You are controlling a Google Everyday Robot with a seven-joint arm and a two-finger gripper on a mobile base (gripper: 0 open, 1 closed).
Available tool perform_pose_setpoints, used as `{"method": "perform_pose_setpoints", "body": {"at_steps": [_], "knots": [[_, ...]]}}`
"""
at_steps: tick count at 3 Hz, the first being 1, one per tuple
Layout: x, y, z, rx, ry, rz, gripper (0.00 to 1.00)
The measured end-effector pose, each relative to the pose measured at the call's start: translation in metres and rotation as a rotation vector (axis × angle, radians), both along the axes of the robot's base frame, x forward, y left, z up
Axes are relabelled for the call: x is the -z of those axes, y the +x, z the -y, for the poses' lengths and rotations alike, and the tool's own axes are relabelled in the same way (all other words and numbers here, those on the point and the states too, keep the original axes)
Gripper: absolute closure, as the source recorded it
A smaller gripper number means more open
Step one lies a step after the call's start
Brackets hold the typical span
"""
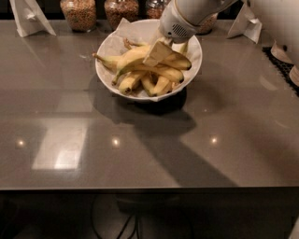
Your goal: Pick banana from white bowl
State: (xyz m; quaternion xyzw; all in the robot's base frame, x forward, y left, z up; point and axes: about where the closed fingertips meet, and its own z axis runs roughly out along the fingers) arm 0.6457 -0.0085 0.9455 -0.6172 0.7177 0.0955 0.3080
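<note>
**Bench**: grey and glossy, with several lights mirrored on its surface.

**White bowl**: stands upright on the far half of the bench, about midway across. It is lined with crumpled white paper that rises above the rim at the back left. A dark shadow lies on the bench just in front of the bowl.

**Bananas**: several lie heaped inside the white bowl. They are yellow with brown marks, and all of them rest in the bowl. One stem reaches leftward to the rim. A long one lies across the top of the heap.

**Hand**: it is down inside the bowl, at the back of the heap, with its pale tip against the topmost bananas. Whether the hand is open, closed or gripping a banana cannot be told from this view. No banana is seen lifted clear of the heap.

**Arm**: white, entering from the upper right and slanting down to the bowl. Its rounded wrist housing sits over the far rim.

**Other items:**
- Four glass jars with brownish contents stand in a row behind the bowl, apart from it. The right one is partly hidden by the arm.
- Folded white paper stands sit at the far left and far right corners.
- A dark mat lies at the right edge.
- Cables hang below the bench front.
</note>
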Motion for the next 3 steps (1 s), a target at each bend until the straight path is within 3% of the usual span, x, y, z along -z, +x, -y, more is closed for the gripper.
{"method": "perform_pose_setpoints", "body": {"at_steps": [1, 2, 3], "knots": [[-0.014, -0.009, 0.008, -0.002, -0.013, -0.005, 1.0], [-0.026, -0.018, 0.015, -0.006, -0.019, -0.004, 1.0], [-0.048, -0.044, 0.031, -0.028, 0.007, 0.031, 1.0]]}}
